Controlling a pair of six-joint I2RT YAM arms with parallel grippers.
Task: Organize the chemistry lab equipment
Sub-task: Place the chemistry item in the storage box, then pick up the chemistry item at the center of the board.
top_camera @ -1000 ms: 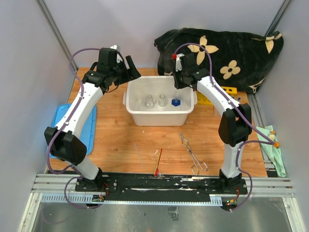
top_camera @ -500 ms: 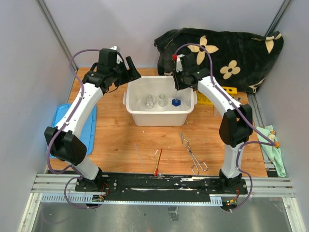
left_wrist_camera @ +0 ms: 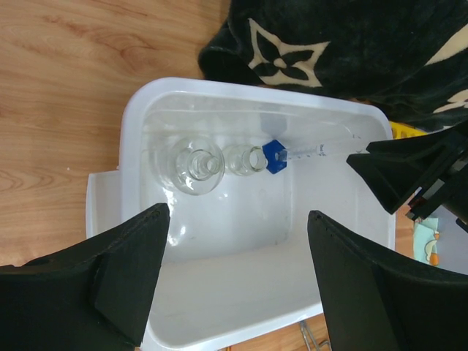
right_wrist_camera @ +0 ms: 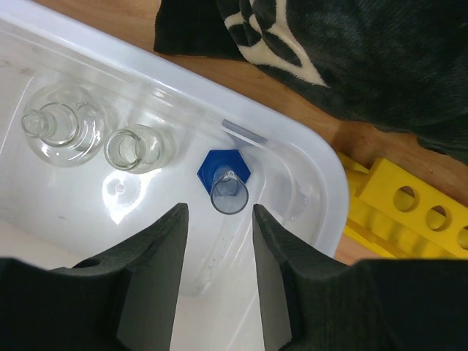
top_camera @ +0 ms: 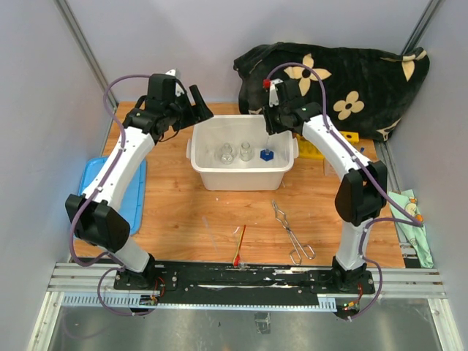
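Right wrist view: the right tool (right_wrist_camera: 218,212) hung over the right end of a white plastic tub (right_wrist_camera: 322,157) with its jaws partly parted, and it had hold of nothing. Just ahead of its fingertips, a clear tube with a blue hexagonal foot (right_wrist_camera: 229,191) stood inside the tub. Its open mouth faced up towards the camera, and there was a gap between it and each finger. To the left of the tube, also on the tub's floor, stood a small glass beaker (right_wrist_camera: 137,148) and beyond it a round-bellied glass flask (right_wrist_camera: 62,131). The three stood close together in a row, and whether any of them touched could not be told. Just outside the tub's right wall a yellow holed rack (right_wrist_camera: 409,212) lay on the wooden table (right_wrist_camera: 292,99). A black flowered cloth (right_wrist_camera: 351,58) was heaped behind both.

The left tool (left_wrist_camera: 238,212) hovered over the tub's left end, its jaws spread wide and empty. Its wrist view showed the flask, beaker and tube below it.

In the top external view, metal tongs (top_camera: 292,234) lay on the table in front of the tub. A red-tipped stick (top_camera: 240,247) lay to their left, apart from them. A blue lid (top_camera: 139,197) lay at the table's left edge, partly under the left arm.
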